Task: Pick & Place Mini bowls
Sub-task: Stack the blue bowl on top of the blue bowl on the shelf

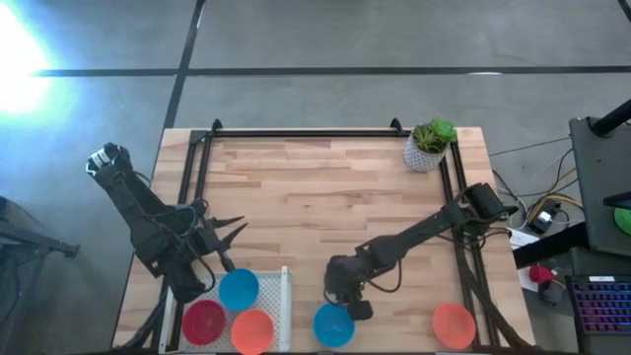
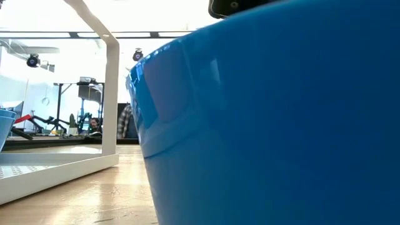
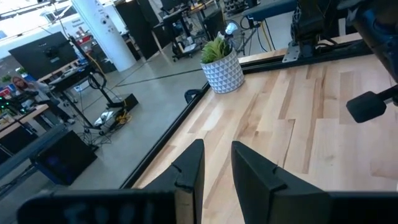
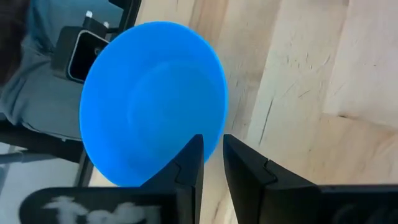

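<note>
A: Which colours are the small round plastic bowls?
B: Two solid blue ones point(image 1: 239, 289) point(image 1: 333, 325), one red point(image 1: 203, 320), two orange point(image 1: 253, 331) point(image 1: 454, 324).
A: And the rack beneath three of them?
B: White perforated tray point(image 1: 279, 296). The table point(image 1: 325, 197) is pale wood planks; the white pot point(image 1: 424, 156) carries a grey triangle pattern under green leaves.

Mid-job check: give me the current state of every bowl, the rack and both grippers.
Blue bowl: upright at the table's near edge, rim just beyond the right gripper's fingertips.
Right gripper: part open, moving in to that rim.
Orange bowl: loose on the table.
White rack: holds a blue, red and orange bowl.
Left gripper: open, empty.
</note>
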You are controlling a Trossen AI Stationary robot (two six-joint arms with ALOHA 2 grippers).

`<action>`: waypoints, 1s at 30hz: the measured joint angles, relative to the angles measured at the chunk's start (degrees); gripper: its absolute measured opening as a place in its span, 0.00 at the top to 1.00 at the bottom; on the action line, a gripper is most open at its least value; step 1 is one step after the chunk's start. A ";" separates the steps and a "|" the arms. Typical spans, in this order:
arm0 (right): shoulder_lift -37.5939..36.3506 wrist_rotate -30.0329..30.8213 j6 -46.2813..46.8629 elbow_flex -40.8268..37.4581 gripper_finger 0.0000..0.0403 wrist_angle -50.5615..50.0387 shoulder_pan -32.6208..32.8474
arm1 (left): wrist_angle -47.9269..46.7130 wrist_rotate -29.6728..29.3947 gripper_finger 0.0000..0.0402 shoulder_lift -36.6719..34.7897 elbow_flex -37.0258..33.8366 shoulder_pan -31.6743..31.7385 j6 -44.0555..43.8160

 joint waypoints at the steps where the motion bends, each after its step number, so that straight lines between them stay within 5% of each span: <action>1: 0.00 0.04 0.57 0.00 0.85 0.11 0.14 | 0.00 0.01 0.81 0.00 0.00 0.00 0.00; 30: 0.76 6.52 0.60 -0.29 0.85 2.06 1.46 | 0.15 0.28 0.81 -0.02 0.00 -0.02 -0.15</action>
